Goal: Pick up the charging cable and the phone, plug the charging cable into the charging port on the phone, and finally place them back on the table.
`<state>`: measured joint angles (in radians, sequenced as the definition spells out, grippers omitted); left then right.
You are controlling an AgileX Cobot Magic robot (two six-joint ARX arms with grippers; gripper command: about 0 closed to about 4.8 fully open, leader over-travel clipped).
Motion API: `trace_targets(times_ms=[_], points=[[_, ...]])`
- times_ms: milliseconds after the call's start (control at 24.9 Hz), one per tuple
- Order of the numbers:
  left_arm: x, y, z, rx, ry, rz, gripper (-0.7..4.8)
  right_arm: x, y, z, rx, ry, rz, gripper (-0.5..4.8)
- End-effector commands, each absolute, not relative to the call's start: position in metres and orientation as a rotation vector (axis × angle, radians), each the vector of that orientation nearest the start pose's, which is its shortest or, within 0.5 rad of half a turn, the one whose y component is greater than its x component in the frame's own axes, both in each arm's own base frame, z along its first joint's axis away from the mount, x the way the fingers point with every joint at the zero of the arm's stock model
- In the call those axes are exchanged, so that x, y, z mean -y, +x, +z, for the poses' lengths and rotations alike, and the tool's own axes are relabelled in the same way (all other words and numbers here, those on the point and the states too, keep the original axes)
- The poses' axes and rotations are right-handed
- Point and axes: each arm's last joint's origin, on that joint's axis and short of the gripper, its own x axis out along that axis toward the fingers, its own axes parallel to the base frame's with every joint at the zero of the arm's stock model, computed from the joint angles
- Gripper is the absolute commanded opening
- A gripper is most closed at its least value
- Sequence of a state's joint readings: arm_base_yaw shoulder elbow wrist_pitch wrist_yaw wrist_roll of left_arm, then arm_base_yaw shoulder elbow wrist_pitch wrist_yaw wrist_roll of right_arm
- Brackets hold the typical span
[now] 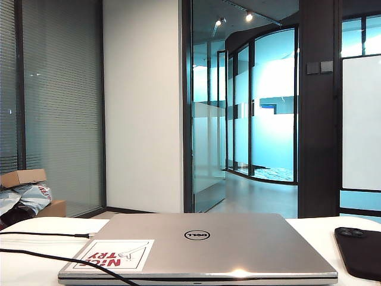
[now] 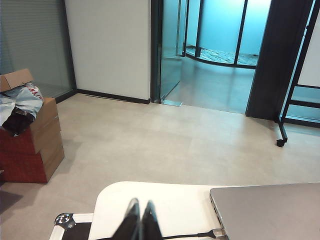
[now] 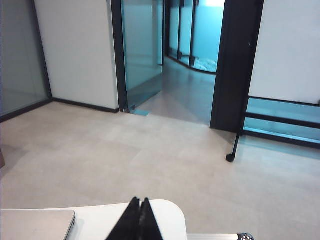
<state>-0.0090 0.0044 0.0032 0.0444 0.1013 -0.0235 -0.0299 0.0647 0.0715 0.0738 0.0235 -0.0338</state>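
The phone (image 1: 359,253), a flat black slab with a camera bump, lies on the white table (image 1: 312,231) at the far right; its charging port does not show. The charging cable (image 1: 41,234) runs in from the left, and its small silvery plug (image 2: 218,232) rests beside the laptop's side edge. My left gripper (image 2: 140,205) is shut and empty, hovering above the table's corner (image 2: 170,200) just short of that cable. Over the opposite table corner (image 3: 100,220), my right gripper (image 3: 139,201) is shut with nothing in it. Neither gripper appears in the exterior view.
A closed silver Dell laptop (image 1: 202,244) with a sticker fills the middle of the table. A second black cord (image 1: 59,259) crosses the front left. Beyond the table's edge are stacked cardboard boxes (image 2: 35,145), a metal-cornered case (image 2: 65,220) and a wheeled stand (image 2: 281,142).
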Motion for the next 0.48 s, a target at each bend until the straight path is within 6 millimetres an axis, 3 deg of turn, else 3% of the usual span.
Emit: trace_targets(times_ms=[40, 481], points=[[0.0037, 0.0976, 0.1693, 0.051, -0.024, -0.111, -0.05, 0.0039, 0.0961, 0.1784, 0.12, -0.034, -0.062, -0.01], [0.0037, 0.0975, 0.1699, 0.057, -0.024, -0.111, -0.05, 0.0019, 0.0969, 0.174, 0.098, -0.033, -0.04, -0.01]])
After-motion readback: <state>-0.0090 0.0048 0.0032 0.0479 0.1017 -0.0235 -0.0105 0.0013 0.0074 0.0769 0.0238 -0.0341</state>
